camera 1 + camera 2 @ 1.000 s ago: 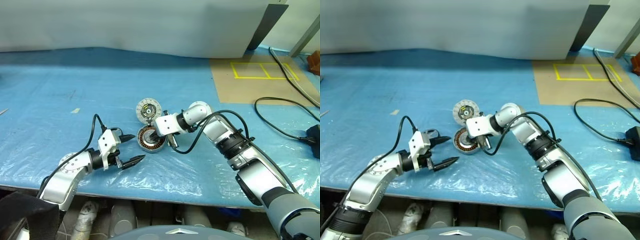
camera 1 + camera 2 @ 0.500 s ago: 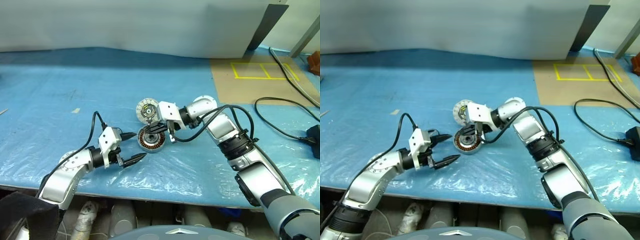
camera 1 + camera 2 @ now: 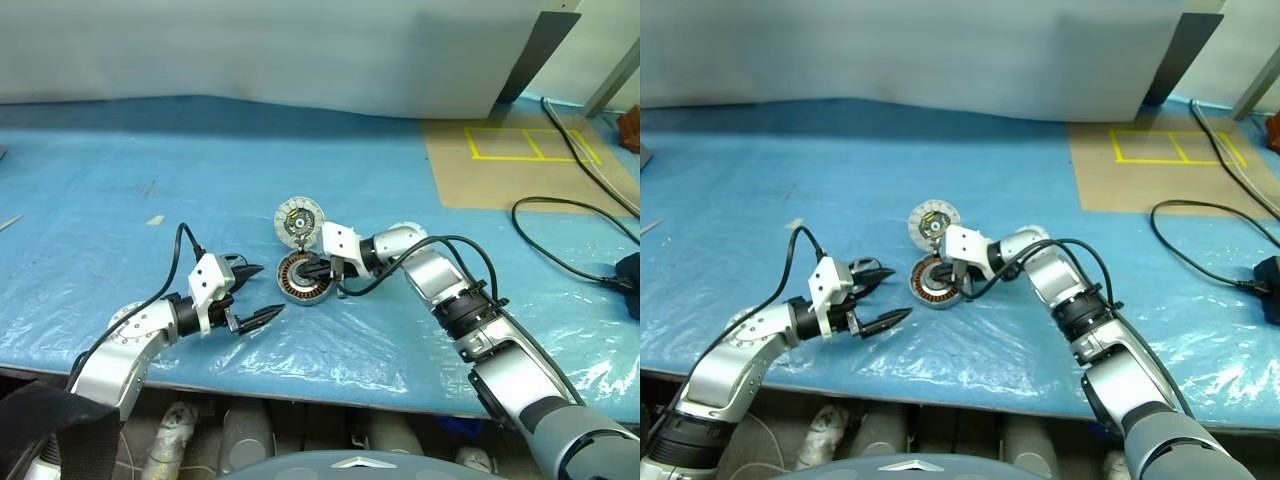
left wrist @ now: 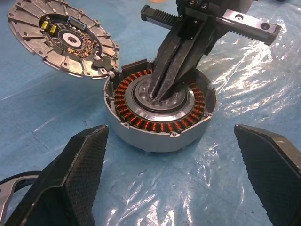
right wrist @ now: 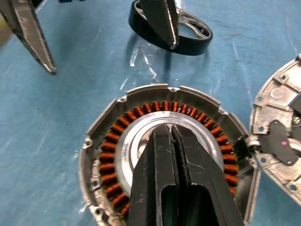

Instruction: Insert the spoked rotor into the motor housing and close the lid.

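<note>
Moved: right gripper (image 4: 157, 96) has turned since half a second ago, tips now dipped into the housing (image 4: 160, 110) centre.
Right gripper: fingers pressed together, nothing seen between them.
Housing: directly under the tips.
Lid (image 4: 61, 40): touching the housing rim, just beyond.
Rotor (image 5: 188, 35): by the left gripper (image 3: 255, 292).
Left gripper: spread wide, empty, near the housing.

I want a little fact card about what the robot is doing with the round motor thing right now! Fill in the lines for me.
Table: blue plastic sheet
Motor housing: round, copper windings, lying flat
Lid: beside the housing, touching its rim, inner face up
Spoked rotor: dark ring lying by the left gripper, not yet in the housing
Right gripper: shut, tips down in the housing's centre
Left gripper: open, empty, facing the housing
</note>
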Robot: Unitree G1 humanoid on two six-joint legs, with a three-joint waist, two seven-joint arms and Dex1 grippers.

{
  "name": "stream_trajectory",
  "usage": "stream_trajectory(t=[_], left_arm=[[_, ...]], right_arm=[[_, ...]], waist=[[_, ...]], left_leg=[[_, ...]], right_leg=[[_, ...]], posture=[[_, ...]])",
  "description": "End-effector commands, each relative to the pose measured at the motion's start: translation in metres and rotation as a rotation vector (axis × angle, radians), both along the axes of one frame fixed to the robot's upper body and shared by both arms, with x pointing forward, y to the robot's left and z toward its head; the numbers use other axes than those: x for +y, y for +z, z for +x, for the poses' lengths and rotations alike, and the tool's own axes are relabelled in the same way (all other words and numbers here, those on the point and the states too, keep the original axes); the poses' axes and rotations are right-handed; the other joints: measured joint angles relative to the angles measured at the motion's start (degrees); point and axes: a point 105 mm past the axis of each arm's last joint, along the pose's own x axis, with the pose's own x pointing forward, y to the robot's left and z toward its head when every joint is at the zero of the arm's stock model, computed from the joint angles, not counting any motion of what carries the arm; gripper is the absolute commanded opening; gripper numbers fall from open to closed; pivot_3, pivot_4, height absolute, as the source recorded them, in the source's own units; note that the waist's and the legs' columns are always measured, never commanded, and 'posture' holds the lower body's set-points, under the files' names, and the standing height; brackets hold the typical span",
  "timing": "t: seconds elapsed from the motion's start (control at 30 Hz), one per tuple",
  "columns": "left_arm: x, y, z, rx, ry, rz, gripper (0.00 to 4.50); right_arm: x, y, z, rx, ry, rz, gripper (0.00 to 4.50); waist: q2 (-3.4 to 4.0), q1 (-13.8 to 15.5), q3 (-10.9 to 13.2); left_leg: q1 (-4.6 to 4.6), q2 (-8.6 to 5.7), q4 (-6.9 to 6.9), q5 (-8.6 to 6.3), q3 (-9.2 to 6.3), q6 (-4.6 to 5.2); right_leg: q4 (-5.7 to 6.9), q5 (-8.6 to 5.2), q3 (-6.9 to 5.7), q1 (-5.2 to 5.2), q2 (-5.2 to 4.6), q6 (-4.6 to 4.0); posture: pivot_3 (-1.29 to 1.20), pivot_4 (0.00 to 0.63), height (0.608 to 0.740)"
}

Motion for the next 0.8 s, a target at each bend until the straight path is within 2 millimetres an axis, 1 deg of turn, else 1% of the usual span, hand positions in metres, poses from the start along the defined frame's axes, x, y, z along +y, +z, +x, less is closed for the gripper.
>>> stream_trajectory(t=[0.03, 0.1, 0.17, 0.3, 0.33, 0.43, 0.5, 0.57, 0.63, 0.73, 0.8], left_arm=[[-0.001, 0.009, 0.000, -0.038, -0.018, -0.011, 4.50], [0.001, 0.010, 0.001, -0.045, -0.010, -0.009, 4.50], [0.006, 0.015, 0.002, -0.060, 0.004, -0.011, 4.50], [0.019, 0.032, 0.000, -0.074, 0.025, -0.025, 4.50], [0.027, 0.035, 0.000, -0.073, 0.039, -0.010, 4.50], [0.051, 0.044, 0.006, -0.086, 0.092, 0.061, 4.50], [0.063, 0.044, 0.007, -0.090, 0.095, 0.118, 4.50], [0.074, 0.047, 0.012, -0.097, 0.102, 0.163, 4.50], [0.084, 0.047, 0.018, -0.115, 0.090, 0.243, 4.50], [0.090, 0.050, 0.030, -0.142, 0.049, 0.316, 4.50], [0.087, 0.054, 0.037, -0.161, -0.008, 0.352, 4.50]], right_arm=[[0.004, 0.019, -0.005, 0.075, -0.008, 0.097, 0.04], [0.008, 0.034, -0.003, 0.097, -0.028, 0.163, 0.04], [0.008, 0.045, 0.000, 0.102, -0.055, 0.209, 0.04], [0.000, 0.064, 0.003, 0.089, -0.109, 0.276, 0.04], [-0.003, 0.068, 0.003, 0.084, -0.129, 0.287, 0.04], [-0.016, 0.067, 0.007, 0.020, -0.214, 0.269, 0.04], [-0.024, 0.060, 0.000, -0.014, -0.217, 0.223, 0.04], [-0.033, 0.054, -0.007, -0.056, -0.214, 0.167, 0.04], [-0.039, 0.056, -0.012, -0.055, -0.218, 0.165, 0.04], [-0.050, 0.057, -0.016, -0.064, -0.227, 0.144, 0.04], [-0.058, 0.056, -0.015, -0.078, -0.252, 0.123, 0.04]], waist=[[0.00, 0.0, 0.0], [0.01, -0.1, 0.0], [0.01, -0.1, 0.0], [0.00, -0.1, 0.0], [0.00, -0.1, 0.0], [0.00, 0.0, 0.0], [0.00, 0.1, 0.0], [0.01, 0.3, 0.0], [0.01, 0.3, 0.0], [0.00, 0.4, 0.0], [0.00, 0.4, 0.0]], left_leg=[[0.01, 0.01, 0.00, 0.00, 0.00, 0.00], [0.01, 0.03, -0.01, 0.00, 0.00, 0.00], [0.00, 0.03, -0.04, 0.00, 0.00, 0.00], [-0.07, 0.02, -0.14, 0.03, 0.01, -0.05], [-0.09, 0.01, -0.16, 0.05, 0.01, -0.09], [-0.11, -0.01, -0.22, 0.13, 0.01, -0.23], [-0.12, -0.03, -0.27, 0.14, 0.01, -0.24], [-0.11, -0.07, -0.38, 0.14, 0.01, -0.24], [-0.06, -0.09, -0.52, 0.14, 0.00, -0.24], [-0.04, -0.12, -0.63, 0.14, 0.00, -0.24], [-0.04, -0.13, -0.65, 0.15, 0.00, -0.25]], right_leg=[[0.01, 0.00, 0.00, 0.00, 0.01, 0.00], [0.01, 0.00, -0.01, -0.02, 0.02, 0.00], [0.01, 0.00, 0.00, -0.04, 0.02, 0.00], [-0.06, 0.00, -0.02, -0.12, 0.03, 0.00], [-0.09, 0.00, -0.02, -0.14, 0.03, 0.00], [-0.16, 0.00, -0.03, -0.16, 0.03, 0.00], [-0.25, 0.00, -0.04, -0.14, 0.03, 0.00], [-0.46, 0.01, -0.05, -0.07, 0.02, 0.02], [-0.71, 0.05, -0.06, 0.04, 0.02, 0.08], [-0.79, 0.06, -0.07, 0.05, 0.02, 0.11], [-0.81, 0.06, -0.07, 0.05, 0.02, 0.11]], posture=[[0.00, 0.150, 0.740], [0.00, 0.150, 0.740], [0.00, 0.150, 0.740], [0.00, 0.150, 0.740], [0.00, 0.150, 0.740], [0.00, 0.150, 0.740], [0.00, 0.150, 0.740], [0.00, 0.150, 0.740], [0.00, 0.150, 0.740], [0.00, 0.150, 0.740], [0.00, 0.150, 0.740]])
